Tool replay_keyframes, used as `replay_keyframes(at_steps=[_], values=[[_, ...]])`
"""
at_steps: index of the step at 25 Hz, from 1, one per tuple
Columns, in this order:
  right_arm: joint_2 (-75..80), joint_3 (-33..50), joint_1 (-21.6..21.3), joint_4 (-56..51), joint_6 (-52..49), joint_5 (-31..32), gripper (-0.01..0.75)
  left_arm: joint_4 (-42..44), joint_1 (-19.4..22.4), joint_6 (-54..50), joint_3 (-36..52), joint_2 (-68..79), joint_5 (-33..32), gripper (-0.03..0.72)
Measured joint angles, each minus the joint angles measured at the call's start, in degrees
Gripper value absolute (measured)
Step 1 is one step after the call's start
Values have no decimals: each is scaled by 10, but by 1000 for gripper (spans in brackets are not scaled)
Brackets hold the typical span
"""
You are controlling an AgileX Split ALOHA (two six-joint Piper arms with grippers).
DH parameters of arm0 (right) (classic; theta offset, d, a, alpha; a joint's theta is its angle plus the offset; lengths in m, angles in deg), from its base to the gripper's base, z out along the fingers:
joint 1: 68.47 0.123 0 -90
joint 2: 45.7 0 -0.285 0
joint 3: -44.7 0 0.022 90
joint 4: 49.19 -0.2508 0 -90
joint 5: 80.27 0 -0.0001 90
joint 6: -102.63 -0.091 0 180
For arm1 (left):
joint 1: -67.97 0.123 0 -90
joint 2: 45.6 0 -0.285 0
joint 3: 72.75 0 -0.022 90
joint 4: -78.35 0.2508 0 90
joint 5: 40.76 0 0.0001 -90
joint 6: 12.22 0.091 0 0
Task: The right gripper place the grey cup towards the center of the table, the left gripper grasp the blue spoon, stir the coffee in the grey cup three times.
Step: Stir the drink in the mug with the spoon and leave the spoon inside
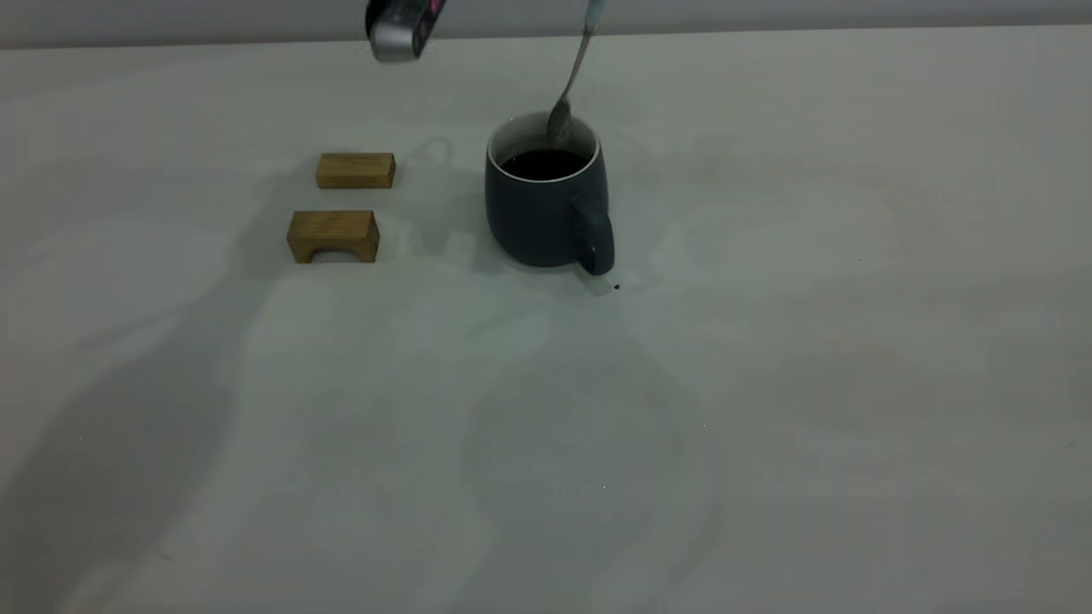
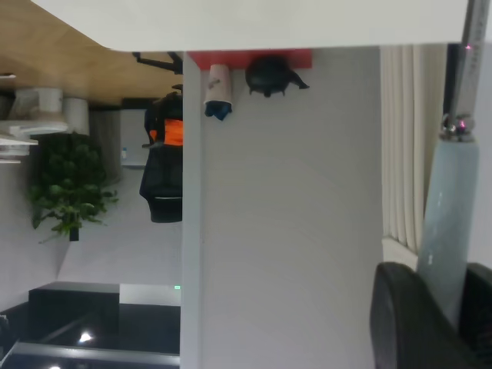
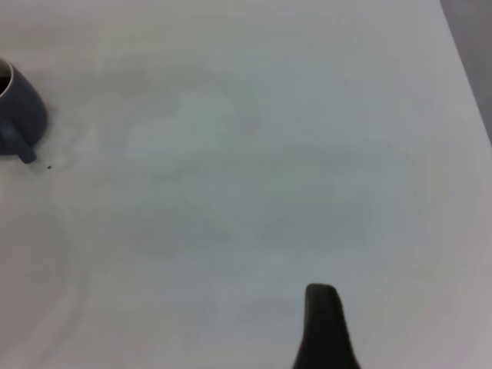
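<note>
Left wrist view shows your left gripper pinching the smooth, rigid blue spoon by its handle end, so hold firmly; the right gripper I cannot tell.

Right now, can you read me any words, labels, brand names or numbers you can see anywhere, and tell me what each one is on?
None can be read.
Cup: plain, no print.
Spoon: no marking visible.
Two wooden blocks: bare.
Left hand: a pink mark, not legible as text.
Small green light in the room behind: too small to read.
</note>
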Motion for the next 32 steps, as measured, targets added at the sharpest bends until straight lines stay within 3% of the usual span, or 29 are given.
replay_keyframes(at_steps=[9, 14, 19, 24, 29, 32], values=[[0, 0, 0, 0, 0, 0, 587, 37, 0, 10, 0, 45, 0, 167], [0, 0, 0, 0, 0, 0, 587, 53, 0, 101, 0, 47, 19, 167], [0, 0, 0, 0, 0, 0, 587, 10, 0, 176, 0, 47, 9, 167], [0, 0, 0, 0, 0, 0, 587, -13, 0, 121, 0, 47, 0, 167], [0, 0, 0, 0, 0, 0, 587, 71, 0, 12, 0, 47, 0, 167], [0, 0, 0, 0, 0, 0, 587, 106, 0, -2, 0, 47, 8, 167]])
